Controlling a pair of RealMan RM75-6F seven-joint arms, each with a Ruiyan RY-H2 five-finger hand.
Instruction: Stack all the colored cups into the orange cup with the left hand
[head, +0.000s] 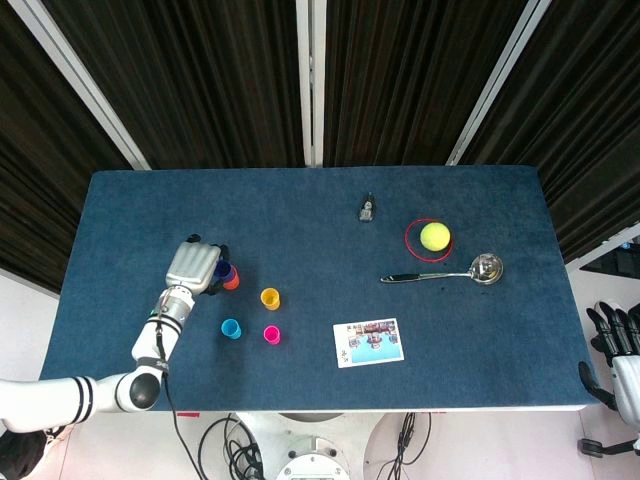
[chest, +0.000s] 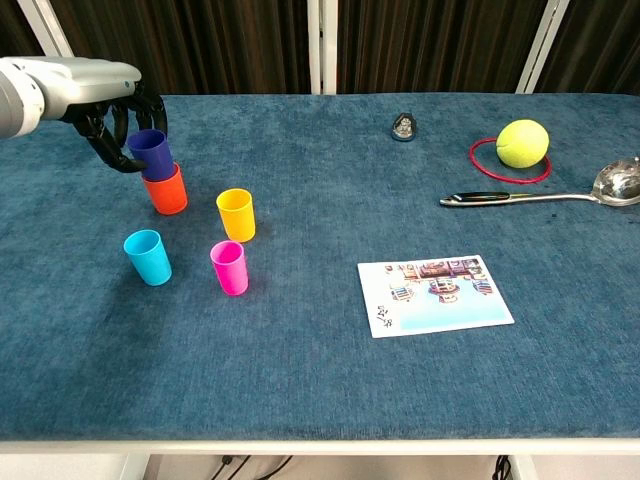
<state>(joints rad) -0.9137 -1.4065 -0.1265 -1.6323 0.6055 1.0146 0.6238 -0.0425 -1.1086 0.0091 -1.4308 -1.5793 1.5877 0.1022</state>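
My left hand (chest: 118, 120) (head: 196, 266) grips a dark blue cup (chest: 152, 154) that is pushed partway into the orange-red cup (chest: 168, 192) (head: 232, 282) on the table's left side. To the right stands a yellow-orange cup (chest: 236, 214) (head: 270, 298). In front of these stand a cyan cup (chest: 148, 256) (head: 231, 328) and a magenta cup (chest: 230, 267) (head: 271, 334), both upright and apart. My right hand (head: 620, 350) hangs off the table's right edge with its fingers apart, holding nothing.
A picture card (chest: 436, 293) lies at front centre. A tennis ball (chest: 522, 142) sits in a red ring, with a metal ladle (chest: 545, 194) in front of it. A small dark object (chest: 403, 126) lies further back. Blue cloth (chest: 320, 380) covers the table.
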